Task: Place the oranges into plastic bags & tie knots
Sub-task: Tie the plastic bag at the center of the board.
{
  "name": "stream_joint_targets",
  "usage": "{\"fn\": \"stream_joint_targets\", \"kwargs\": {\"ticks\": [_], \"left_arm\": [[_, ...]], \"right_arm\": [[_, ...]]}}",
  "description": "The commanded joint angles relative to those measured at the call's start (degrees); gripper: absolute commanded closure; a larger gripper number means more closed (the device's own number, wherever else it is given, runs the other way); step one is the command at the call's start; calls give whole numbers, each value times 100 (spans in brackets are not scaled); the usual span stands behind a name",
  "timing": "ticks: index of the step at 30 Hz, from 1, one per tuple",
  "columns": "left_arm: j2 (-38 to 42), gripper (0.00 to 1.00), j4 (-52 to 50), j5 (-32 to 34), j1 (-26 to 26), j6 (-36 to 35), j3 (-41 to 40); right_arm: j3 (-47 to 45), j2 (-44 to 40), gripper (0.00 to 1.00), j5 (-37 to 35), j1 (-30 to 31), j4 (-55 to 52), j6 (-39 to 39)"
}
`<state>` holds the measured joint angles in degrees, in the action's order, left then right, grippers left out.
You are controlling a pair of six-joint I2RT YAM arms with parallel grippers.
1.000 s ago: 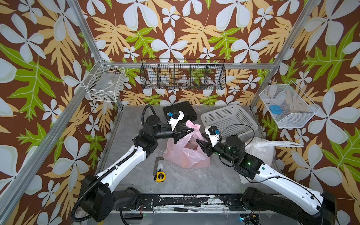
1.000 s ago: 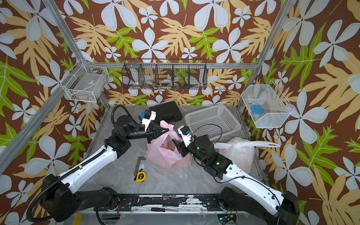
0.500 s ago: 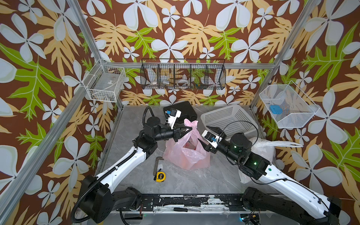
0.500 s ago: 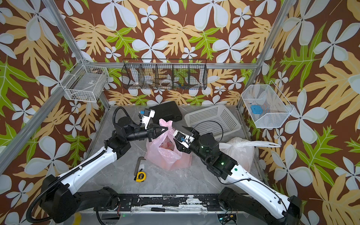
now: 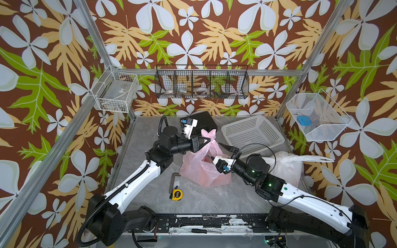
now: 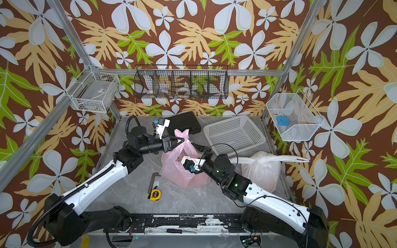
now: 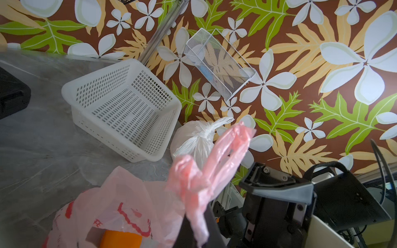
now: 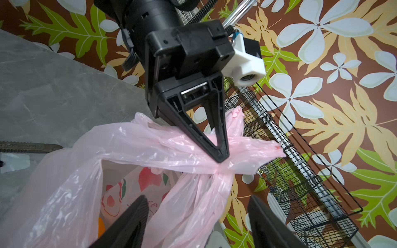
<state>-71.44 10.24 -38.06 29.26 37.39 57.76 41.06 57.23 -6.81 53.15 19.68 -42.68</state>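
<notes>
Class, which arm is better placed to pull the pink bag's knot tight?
Probably right: right hand open, empty, facing the knot; left hand shut on the pink bag's handles.

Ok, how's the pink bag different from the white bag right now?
The pink bag holds something with red fruit prints; the white bag is plain. The pink bag's handles are pinched in the shut left gripper, while nothing touches the white bag. The pink bag's mouth gapes beside the bunched handles; the white bag is tied off with a knot. Both are thin, crinkly and bulging.
</notes>
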Motion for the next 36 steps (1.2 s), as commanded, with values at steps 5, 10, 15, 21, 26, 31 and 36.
{"fn": "stream_joint_targets", "kwargs": {"ticks": [5, 10, 15, 21, 26, 31, 36], "left_arm": [[87, 100, -74, 19, -8, 224, 76], [110, 100, -57, -17, -8, 374, 61], [178, 100, 4, -41, -8, 481, -11], [148, 100, -102, -51, -8, 528, -13], [134, 100, -106, -111, -8, 494, 7], [150, 100, -259, -268, -8, 326, 31], [214, 100, -414, -262, -9, 182, 84]], "right_arm": [[-122, 425, 20, -1168, 175, 1196, -363], [-224, 925, 17, -1869, 575, 2288, -1072], [-422, 1190, 16, -2286, 674, 3511, -1517], [-244, 1565, 14, -2413, 895, 4091, -2415], [-86, 1725, 14, -2384, 934, 3944, -2533], [260, 1796, 18, -2248, 873, 3181, -2388], [506, 1867, 27, -2187, 757, 2581, -1997]]}}
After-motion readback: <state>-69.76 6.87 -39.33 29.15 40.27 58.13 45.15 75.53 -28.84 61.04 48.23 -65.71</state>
